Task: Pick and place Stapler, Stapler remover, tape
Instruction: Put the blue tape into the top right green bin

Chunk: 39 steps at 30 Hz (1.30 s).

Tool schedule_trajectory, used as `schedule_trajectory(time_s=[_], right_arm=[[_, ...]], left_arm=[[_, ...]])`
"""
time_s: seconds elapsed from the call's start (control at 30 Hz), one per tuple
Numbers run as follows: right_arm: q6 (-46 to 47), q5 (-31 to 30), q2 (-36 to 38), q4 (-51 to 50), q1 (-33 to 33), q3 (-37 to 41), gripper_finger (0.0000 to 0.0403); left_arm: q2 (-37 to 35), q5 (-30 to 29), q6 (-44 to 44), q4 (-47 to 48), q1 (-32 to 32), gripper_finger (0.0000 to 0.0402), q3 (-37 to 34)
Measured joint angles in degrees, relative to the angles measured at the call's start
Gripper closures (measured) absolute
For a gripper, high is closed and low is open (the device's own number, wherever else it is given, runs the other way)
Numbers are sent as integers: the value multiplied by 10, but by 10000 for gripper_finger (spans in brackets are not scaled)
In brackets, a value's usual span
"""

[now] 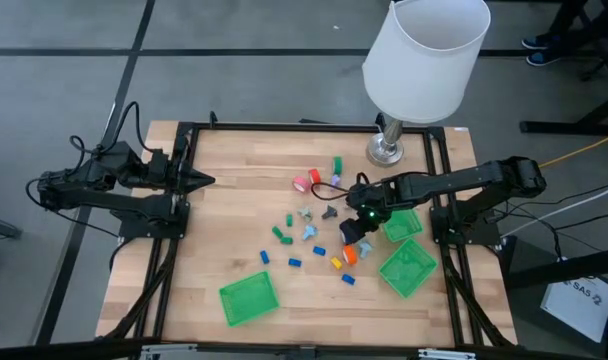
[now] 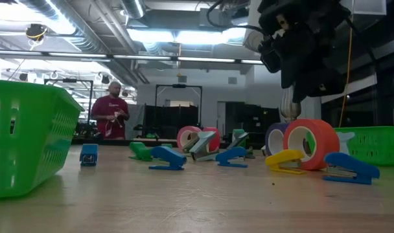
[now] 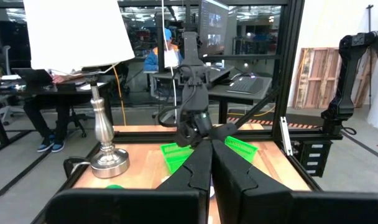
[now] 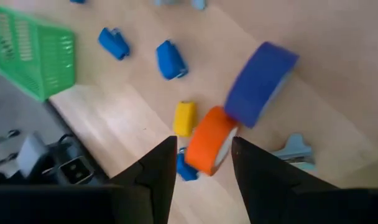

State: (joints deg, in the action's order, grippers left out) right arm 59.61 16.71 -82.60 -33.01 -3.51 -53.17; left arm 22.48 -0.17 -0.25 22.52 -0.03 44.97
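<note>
Grey tiled floor [image 1: 244,60] surrounds the wooden table [image 1: 234,210]; a white-shaded lamp [image 1: 424,60] stands at its far edge, with ceiling strip lights [image 2: 184,35], dark desks [image 3: 27,93] and a person [image 2: 111,116] in red beyond.

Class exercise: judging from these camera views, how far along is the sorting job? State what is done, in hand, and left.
Done: nothing visibly; no item shows inside the green mesh baskets. In hand: the right gripper, open, hovers above the orange tape roll. Left: the blue tape roll, small staplers and other rolls scattered on the table. The left gripper waits shut at the edge.
</note>
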Motion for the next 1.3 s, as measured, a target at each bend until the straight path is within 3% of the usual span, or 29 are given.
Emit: schedule_trajectory(time_s=[0.4,0.87,1.3], right_arm=[[-62,-66,-27,-10,0,0,246],[-54,-63,-80,20,0,-1,246],[-31,-66,-85,26,0,-1,246]], left_arm=[[0,0,0,0,0,394,0],[0,0,0,0,0,396,0],[0,0,0,0,0,395,0]])
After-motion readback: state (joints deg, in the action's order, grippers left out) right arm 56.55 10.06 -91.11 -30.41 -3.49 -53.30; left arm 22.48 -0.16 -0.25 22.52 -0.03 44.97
